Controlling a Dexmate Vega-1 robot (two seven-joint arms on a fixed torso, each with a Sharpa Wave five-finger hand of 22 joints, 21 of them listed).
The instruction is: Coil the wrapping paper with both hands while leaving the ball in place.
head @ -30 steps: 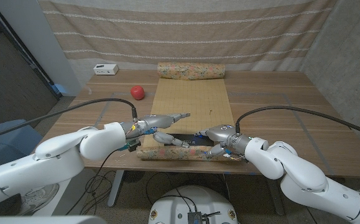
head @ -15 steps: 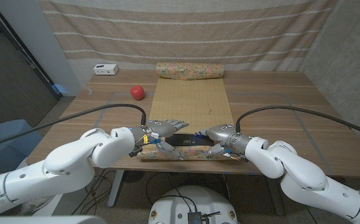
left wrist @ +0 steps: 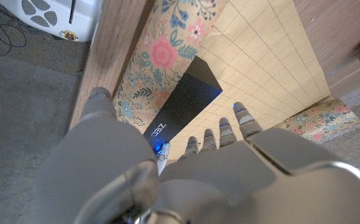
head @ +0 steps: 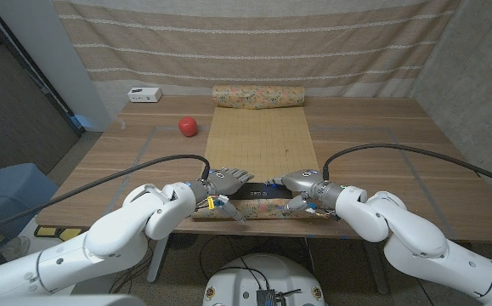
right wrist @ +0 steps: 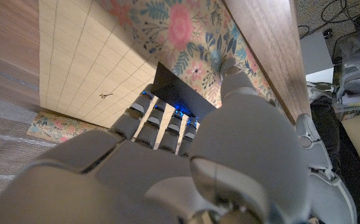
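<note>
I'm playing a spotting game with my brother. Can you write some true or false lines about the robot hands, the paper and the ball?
1. The red ball sits on the wrapping paper. False: it lies on the bare wooden table, to the left of the paper and apart from it.
2. Both robot hands are at the near end of the wrapping paper. True: the left robot hand and the right robot hand are at the near flowery roll.
3. The far end of the paper is rolled up. True.
4. The inside of the paper is plain white. False: it is tan with a grid of lines.
5. A white box stands at the table's far left corner. True.
</note>
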